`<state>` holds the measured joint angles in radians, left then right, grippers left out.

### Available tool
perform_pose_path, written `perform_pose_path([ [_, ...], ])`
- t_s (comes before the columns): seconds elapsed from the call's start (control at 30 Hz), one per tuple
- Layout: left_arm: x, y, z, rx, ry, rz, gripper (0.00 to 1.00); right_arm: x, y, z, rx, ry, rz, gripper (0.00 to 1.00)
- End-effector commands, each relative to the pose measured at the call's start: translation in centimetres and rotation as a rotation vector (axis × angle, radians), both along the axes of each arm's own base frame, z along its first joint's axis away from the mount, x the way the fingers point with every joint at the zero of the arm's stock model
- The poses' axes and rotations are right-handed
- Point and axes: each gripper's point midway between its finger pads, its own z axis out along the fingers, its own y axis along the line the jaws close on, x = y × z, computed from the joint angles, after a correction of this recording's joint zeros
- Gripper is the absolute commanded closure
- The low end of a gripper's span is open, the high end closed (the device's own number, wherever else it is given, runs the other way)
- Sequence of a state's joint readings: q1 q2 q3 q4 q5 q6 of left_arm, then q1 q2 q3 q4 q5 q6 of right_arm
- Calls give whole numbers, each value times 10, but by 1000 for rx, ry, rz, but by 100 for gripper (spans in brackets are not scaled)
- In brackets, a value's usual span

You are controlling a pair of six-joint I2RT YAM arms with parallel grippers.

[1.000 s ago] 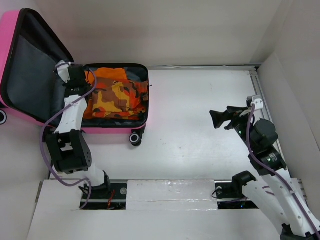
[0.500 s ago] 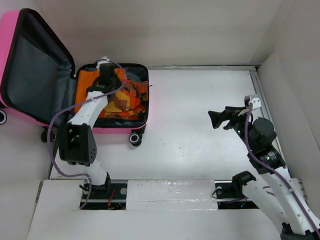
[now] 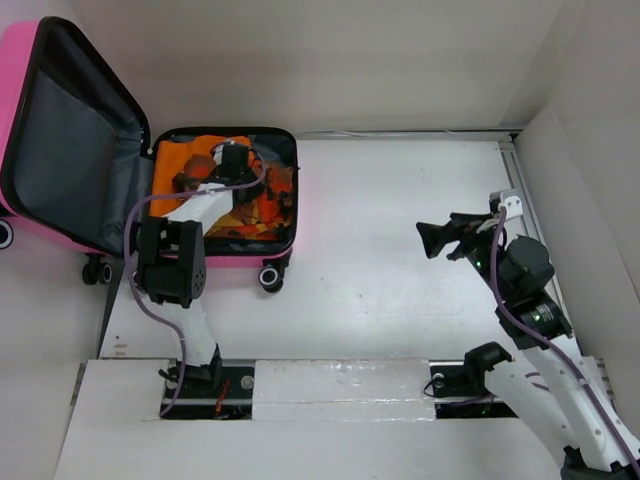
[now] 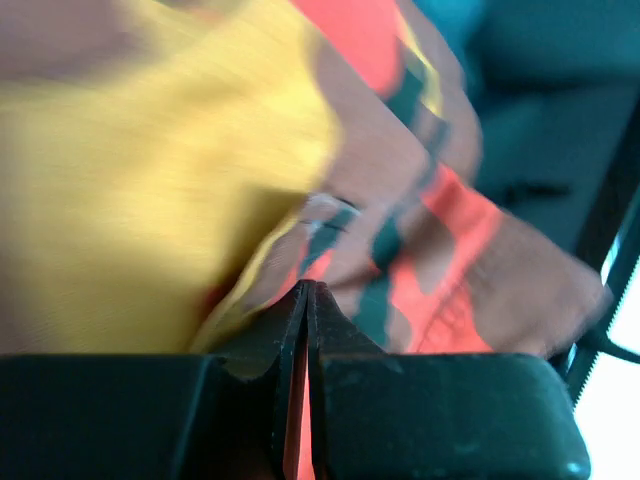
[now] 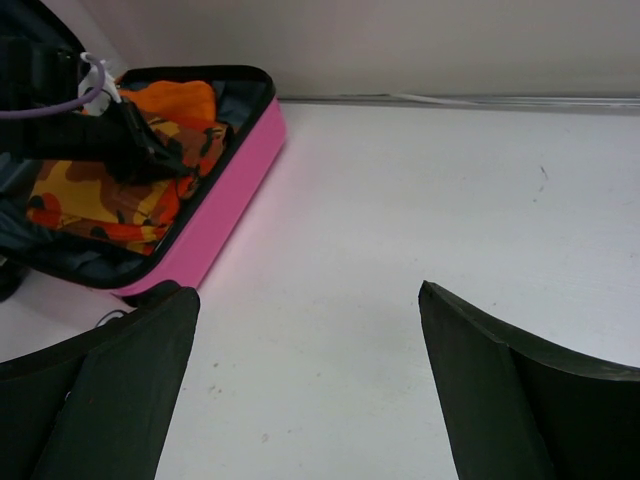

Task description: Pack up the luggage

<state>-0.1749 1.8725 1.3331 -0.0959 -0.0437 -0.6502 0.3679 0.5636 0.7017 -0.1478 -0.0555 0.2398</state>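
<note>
The hot-pink luggage (image 3: 232,259) lies open at the far left, its lid (image 3: 18,80) standing up with the dark grey lining showing. An orange, yellow and brown camouflage cloth (image 3: 262,200) fills the base. My left gripper (image 3: 188,181) is inside the base, low against this cloth (image 4: 150,180), with its jaws shut (image 4: 308,290); I see no cloth pinched at the tips. My right gripper (image 3: 432,239) is open and empty, held above the table at the right, pointing left toward the luggage (image 5: 225,210). Its fingers (image 5: 110,380) frame bare table.
The luggage's black wheels (image 3: 270,277) stick out at its near edge. White walls close in the table at the back and at the right (image 3: 590,150). A rail (image 3: 400,133) runs along the back edge.
My left gripper has swung from the lid's edge to the right and down into the base, onto the cloth. The cloth looks more bunched. The right arm has barely moved.
</note>
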Motion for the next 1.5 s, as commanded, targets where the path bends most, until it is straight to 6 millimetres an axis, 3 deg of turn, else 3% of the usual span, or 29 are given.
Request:
perform_pose_path([
  [0.0, -13, 90, 12, 116, -8, 260, 100, -3, 5, 23, 25, -80, 30, 4],
  [0.03, -16, 90, 7, 111, 4, 267, 100, -3, 5, 23, 25, -80, 30, 4],
  [0.27, -4, 112, 86, 156, -147, 352, 100, -6, 7, 26, 29, -89, 40, 4],
  [0.4, -2, 124, 103, 149, -147, 363, 98, -8, 6, 26, 29, -89, 40, 4],
  [0.47, -1, 122, 102, 155, -136, 338, 95, -10, 7, 28, 28, -89, 50, 4],
  [0.5, 1, 120, 105, 151, -143, 320, 95, -10, 7, 28, 20, -93, 50, 4],
  [0.6, -1, 84, 112, 104, -177, 214, 95, -12, 9, 28, 19, -93, 68, 7],
  [0.63, -5, 60, 127, 53, -232, 153, 95, -11, 12, 26, 16, -85, 81, 10],
  [0.7, -16, 45, 147, 14, -305, 140, 95, -9, 16, 23, 12, -76, 99, 34],
  [0.73, -30, 30, 173, -12, -398, 107, 94, -7, 18, 21, 0, -73, 108, 44],
  [0.77, -37, 35, 185, 22, -436, 137, 89, -8, 22, 18, -3, -64, 130, 55],
  [0.8, -45, 36, 197, 42, -462, 153, 87, -7, 24, 18, -4, -64, 140, 73],
  [0.83, -52, 41, 209, 56, -479, 179, 86, -5, 27, 14, -8, -50, 150, 78],
  [0.87, -66, 57, 234, 99, -508, 238, 86, -6, 30, 16, -5, -60, 168, 80],
  [0.97, -95, 88, 268, 159, -546, 369, 80, -6, 32, 18, -6, -58, 182, 80],
  [1.0, -118, 107, 282, 190, -560, 453, 76, -8, 35, 20, -12, -75, 203, 80],
  [1.1, -163, 136, 300, 211, -602, 592, 57, -9, 40, 20, -21, -81, 238, 76],
  [1.17, -181, 155, 303, 224, -607, 660, 43, -12, 46, 17, -24, -71, 274, 69],
  [1.2, -201, 172, 297, 257, -569, 725, 39, -15, 50, 20, -30, -90, 310, 65],
  [1.3, -234, 189, 276, 267, -510, 868, 32, -17, 52, 22, -28, -99, 322, 42],
  [1.33, -253, 199, 262, 298, -494, 922, 24, -18, 53, 22, -28, -100, 331, 38],
  [1.37, -259, 202, 258, 304, -502, 937, 23, -18, 53, 22, -36, -105, 331, 35],
  [1.47, -273, 213, 255, 352, -524, 993, 0, -20, 56, 18, -37, -96, 351, 29],
])
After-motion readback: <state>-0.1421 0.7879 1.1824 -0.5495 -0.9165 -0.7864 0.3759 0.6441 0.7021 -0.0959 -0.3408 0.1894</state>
